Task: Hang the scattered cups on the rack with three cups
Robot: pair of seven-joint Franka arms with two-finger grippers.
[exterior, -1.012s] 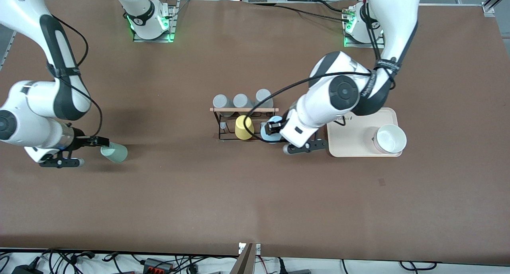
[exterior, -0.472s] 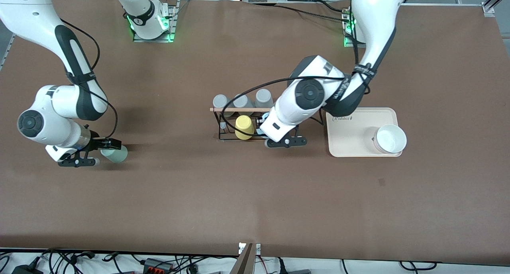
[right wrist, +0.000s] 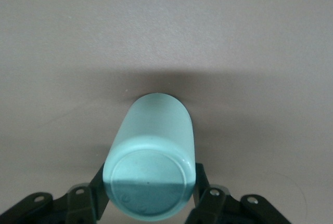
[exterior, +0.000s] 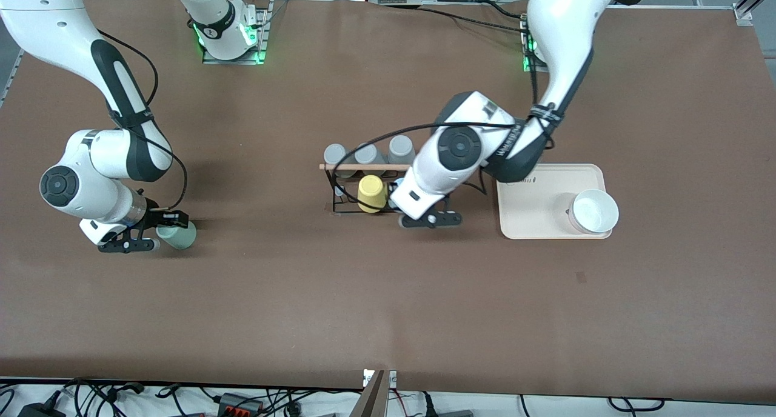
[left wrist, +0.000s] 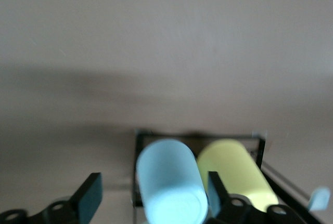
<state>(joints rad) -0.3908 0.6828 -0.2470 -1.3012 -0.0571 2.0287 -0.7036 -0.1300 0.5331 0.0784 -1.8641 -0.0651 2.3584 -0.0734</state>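
The black wire rack (exterior: 347, 190) with its wooden rod stands mid-table. In the left wrist view the light blue cup (left wrist: 169, 180) sits on the rack (left wrist: 200, 140) beside the yellow cup (left wrist: 234, 167). My left gripper (left wrist: 154, 195) is open around the blue cup, with a clear gap on one side. In the front view the left gripper (exterior: 395, 200) is at the rack's end toward the left arm, and its wrist hides the blue cup. The sage-green cup (exterior: 179, 235) stands upside down on the table. My right gripper (right wrist: 150, 182) is shut on its base end (right wrist: 151, 172).
Three grey cups (exterior: 368, 153) hang on the rack's side farther from the front camera, and the yellow cup (exterior: 371, 193) on the nearer side. A cream tray (exterior: 533, 217) with a white bowl (exterior: 596, 211) lies toward the left arm's end.
My left arm lowered the blue cup onto the rack beside the yellow cup. My right gripper came down around the sage-green cup, which barely moved.
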